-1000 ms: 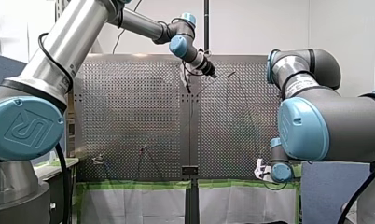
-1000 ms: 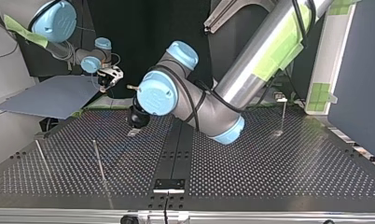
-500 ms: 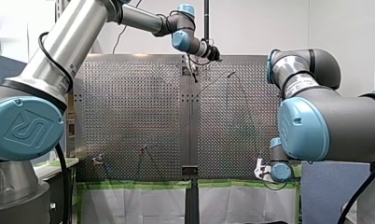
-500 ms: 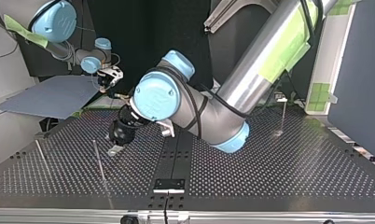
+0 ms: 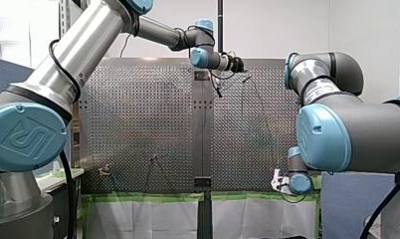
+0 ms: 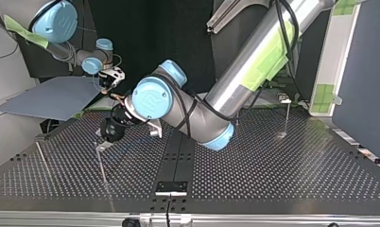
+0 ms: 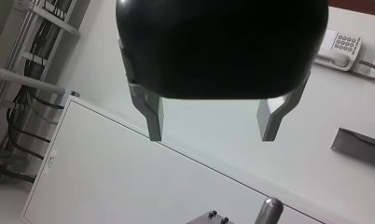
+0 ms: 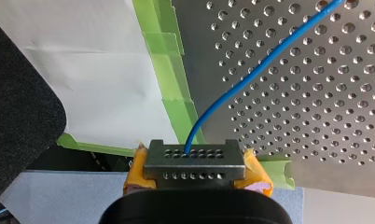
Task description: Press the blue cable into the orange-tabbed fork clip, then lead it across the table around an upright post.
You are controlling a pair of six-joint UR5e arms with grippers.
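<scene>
At the near edge the cable is held; at the far side my left arm swings in.
Closest to me, my right tool (image 8: 193, 161) pinches the blue cable (image 8: 265, 60) between yellow pads, and the thin, glossy cord runs out over the perforated steel worktop (image 8: 316, 116). Farther out, my left tool (image 7: 211, 123) has swept over the last second toward the top view's left, its angled metal fingers (image 7: 154, 116) spread and empty. It now sits right by the top of a slim upright post (image 6: 101, 165). I judge the routing is being set up; I can't confirm the clipping.
</scene>
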